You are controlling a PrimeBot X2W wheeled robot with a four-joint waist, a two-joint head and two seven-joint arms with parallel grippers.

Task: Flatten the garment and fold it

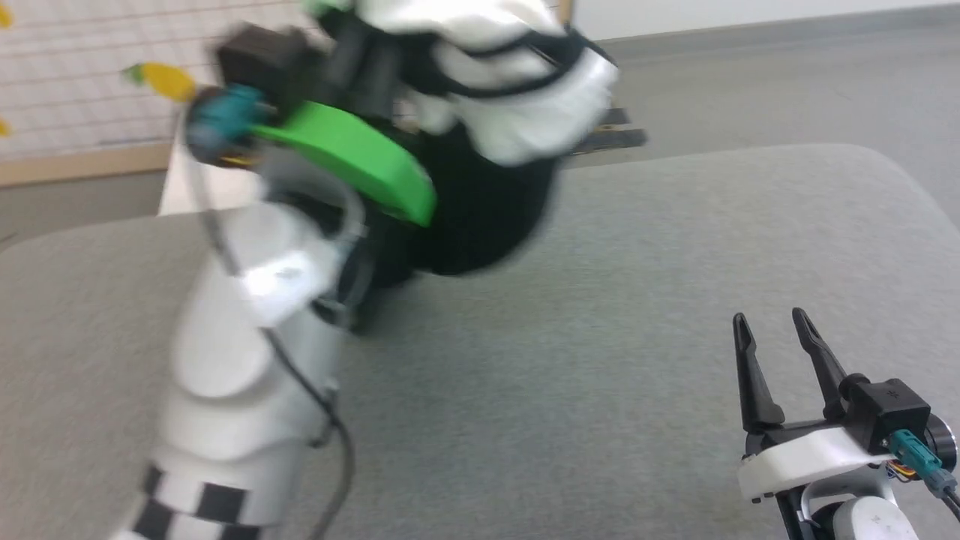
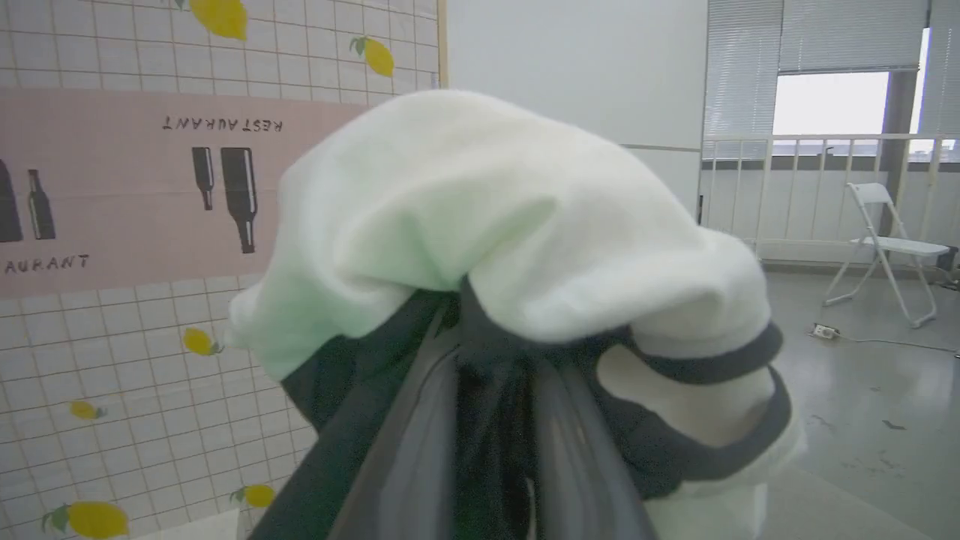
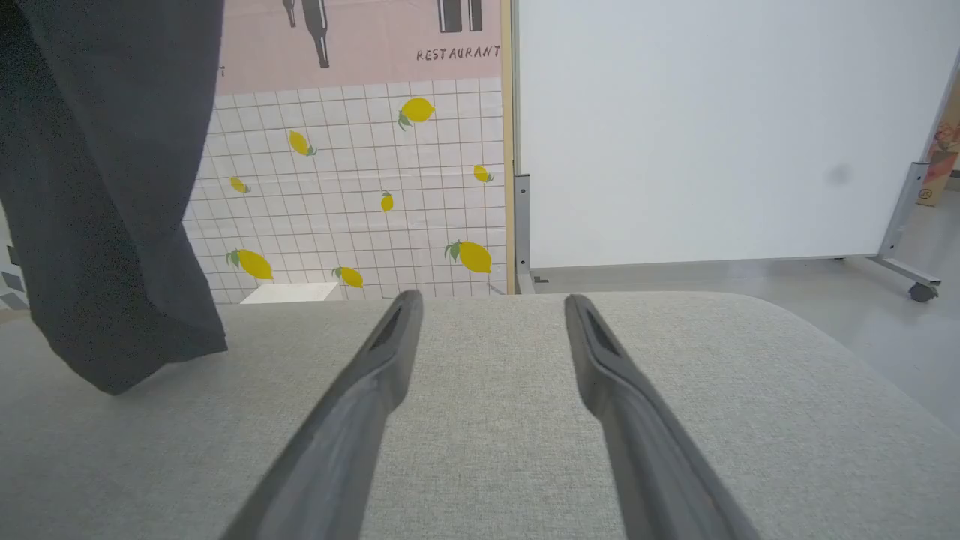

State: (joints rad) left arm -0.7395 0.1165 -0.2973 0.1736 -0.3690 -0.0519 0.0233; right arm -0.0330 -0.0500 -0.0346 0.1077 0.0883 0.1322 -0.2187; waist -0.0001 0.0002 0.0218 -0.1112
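Note:
The garment point(image 1: 517, 97), white with black sleeves and collar, hangs bunched in the air above the grey table point(image 1: 637, 315). My left arm is raised at the upper left, its wrist blurred, and its fingers are buried in the cloth. In the left wrist view the left gripper point(image 2: 491, 337) is shut on the garment point(image 2: 487, 225), white cloth draped over the fingertips and black trim below. A black sleeve point(image 3: 105, 195) hangs down to the table at the left of the right wrist view. My right gripper point(image 1: 772, 330) rests low at the lower right, open and empty, also point(image 3: 491, 307).
A tiled wall panel with lemons point(image 3: 360, 180) and a white partition point(image 3: 712, 135) stand behind the table's far edge. In the left wrist view a white folding chair point(image 2: 889, 247) stands on the grey floor to the right.

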